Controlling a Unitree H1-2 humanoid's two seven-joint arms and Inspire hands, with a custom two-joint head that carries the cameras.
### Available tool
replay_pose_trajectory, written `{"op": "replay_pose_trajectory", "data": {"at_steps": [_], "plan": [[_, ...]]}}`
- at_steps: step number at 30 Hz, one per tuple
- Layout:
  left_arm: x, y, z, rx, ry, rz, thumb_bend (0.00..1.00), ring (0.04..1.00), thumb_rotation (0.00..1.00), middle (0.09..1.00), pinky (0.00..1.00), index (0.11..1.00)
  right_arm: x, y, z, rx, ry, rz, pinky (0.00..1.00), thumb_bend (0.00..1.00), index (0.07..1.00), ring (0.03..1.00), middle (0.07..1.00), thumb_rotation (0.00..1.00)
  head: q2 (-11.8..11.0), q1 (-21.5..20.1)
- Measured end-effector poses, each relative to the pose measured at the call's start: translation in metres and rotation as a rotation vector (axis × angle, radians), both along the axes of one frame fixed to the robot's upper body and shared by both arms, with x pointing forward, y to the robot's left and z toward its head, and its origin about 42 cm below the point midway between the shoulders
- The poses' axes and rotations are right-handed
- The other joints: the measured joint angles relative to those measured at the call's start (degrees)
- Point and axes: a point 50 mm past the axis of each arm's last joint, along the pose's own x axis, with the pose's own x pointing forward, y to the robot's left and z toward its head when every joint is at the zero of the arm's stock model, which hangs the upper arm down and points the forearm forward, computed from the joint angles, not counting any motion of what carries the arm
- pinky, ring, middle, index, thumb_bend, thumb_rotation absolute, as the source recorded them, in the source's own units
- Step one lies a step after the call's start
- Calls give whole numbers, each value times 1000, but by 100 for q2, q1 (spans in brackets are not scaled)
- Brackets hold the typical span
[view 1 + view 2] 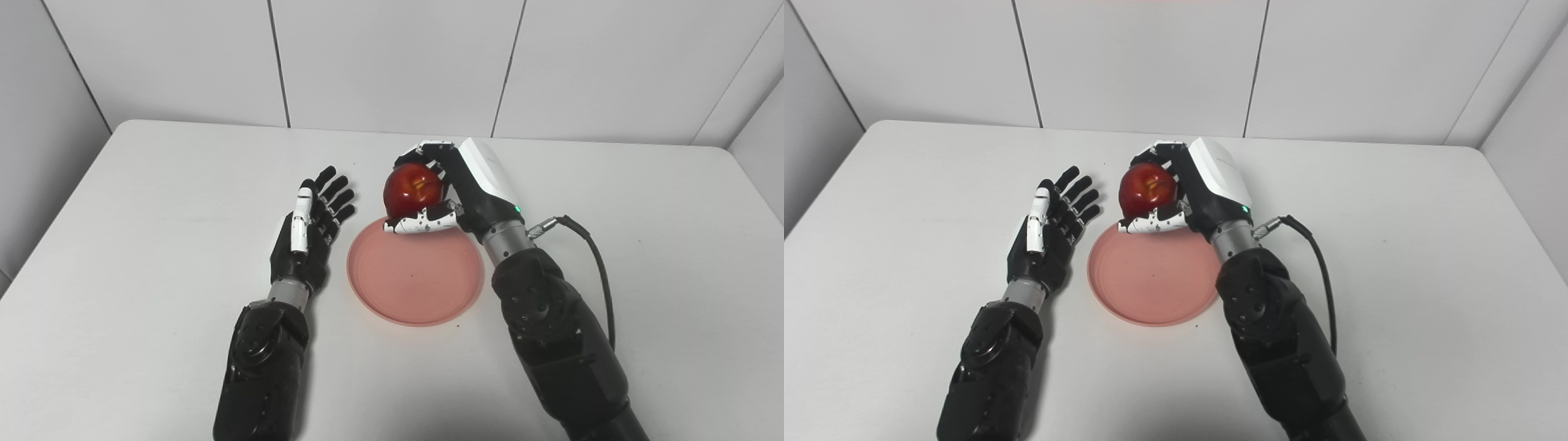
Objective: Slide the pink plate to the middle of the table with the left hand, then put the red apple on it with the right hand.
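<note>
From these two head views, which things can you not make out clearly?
- Apple underside: hidden by the right hand in both views, so whether it touches the pink plate is unclear.
- Plate's far rim: covered by apple and thumb.
- Both upper arms: cut off by the bottom edge.
- Left hand: open; its contact with the table is unclear.

Glossy red apple (413, 188); matt pink plastic-looking plate (415, 283); smooth matt white table (153, 202); bare metal wrist cuffs.

one apple (413, 188), one plate (416, 288) — two hands

red apple (413, 188) held above pink plate (416, 278) far rim
</note>
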Motion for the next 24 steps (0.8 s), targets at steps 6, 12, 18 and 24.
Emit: {"op": "replay_pose_trajectory", "data": {"at_steps": [6,12,18,24], "plan": [[6,3,0,3,3,6,384,879,1000,883,872,863,-4,4,-8,-10,21,13,326,515,487,401,483,128,44,35],[8,7,0,-1,1,13,383,882,1000,885,874,867,-8,5,-19,-18,49,17,304,515,487,384,474,126,79,70],[9,10,0,-3,0,21,380,875,1000,880,872,866,-12,3,-34,-27,92,14,316,515,487,396,480,126,132,70],[9,11,1,-12,0,25,379,874,1000,879,872,866,-12,3,-38,-24,105,21,324,515,487,404,483,127,167,70]]}}
